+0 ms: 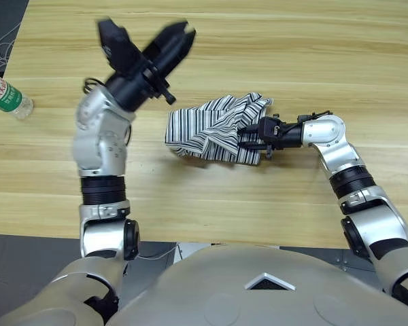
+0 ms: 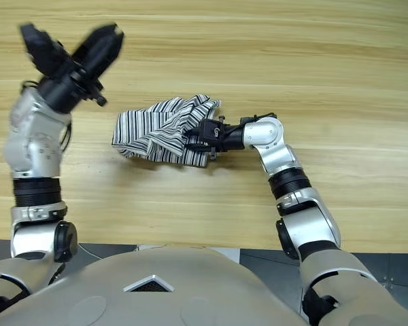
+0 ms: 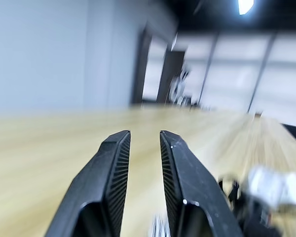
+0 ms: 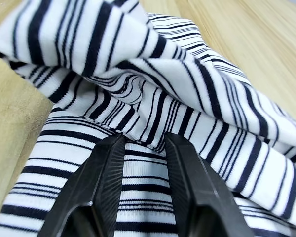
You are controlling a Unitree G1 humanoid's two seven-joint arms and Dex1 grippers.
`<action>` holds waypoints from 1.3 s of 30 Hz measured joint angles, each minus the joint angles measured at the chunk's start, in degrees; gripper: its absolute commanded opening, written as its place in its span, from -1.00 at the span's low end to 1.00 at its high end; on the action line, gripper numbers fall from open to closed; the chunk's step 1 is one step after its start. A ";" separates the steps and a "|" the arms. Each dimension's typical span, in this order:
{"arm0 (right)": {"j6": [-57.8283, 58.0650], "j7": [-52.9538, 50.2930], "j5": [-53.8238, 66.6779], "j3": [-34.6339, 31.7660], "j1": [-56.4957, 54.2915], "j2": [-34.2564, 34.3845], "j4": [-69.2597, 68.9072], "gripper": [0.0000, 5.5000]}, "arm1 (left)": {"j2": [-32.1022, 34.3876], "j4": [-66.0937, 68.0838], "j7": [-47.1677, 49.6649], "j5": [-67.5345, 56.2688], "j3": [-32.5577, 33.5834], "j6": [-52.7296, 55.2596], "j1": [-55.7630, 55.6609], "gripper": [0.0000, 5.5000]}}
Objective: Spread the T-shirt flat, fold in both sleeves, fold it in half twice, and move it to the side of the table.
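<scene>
Striped T-shirt (image 1: 204, 125) partly buries the right pincer (image 4: 144, 140) resting part open on it; left pincer (image 1: 146, 27) gapes apart.

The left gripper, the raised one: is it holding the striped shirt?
No, the left gripper hangs open above the table, apart from the T-shirt, which the right gripper rests on.

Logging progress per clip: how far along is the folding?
Done: the T-shirt is a compact, rumpled bundle; fold count unclear. In hand: right gripper rests part open on it; left gripper open, raised, empty. Left: flattening and folding it neatly.
</scene>
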 measured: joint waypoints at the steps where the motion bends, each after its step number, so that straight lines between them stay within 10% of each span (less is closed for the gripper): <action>1: 0.12 0.00 -0.01 0.00 -0.03 0.03 -0.04 -0.47 | 0.71 -4.03 -0.45 -1.52 -0.09 1.61 1.58 -0.59; 7: 0.44 -0.50 -0.07 -0.04 -0.15 0.11 -0.15 -0.47 | 3.76 -22.52 -2.36 -9.79 -2.91 7.36 13.75 -0.59; 28: 18.02 -32.78 -3.48 -6.71 -25.95 18.23 25.82 -0.47 | -5.09 -5.29 -6.69 4.65 -21.25 -5.75 26.68 -0.59; 39: 8.22 -17.87 3.97 -13.36 -24.34 16.05 21.50 -0.47 | -5.67 -4.03 -6.72 4.44 -20.66 -6.52 26.67 -0.59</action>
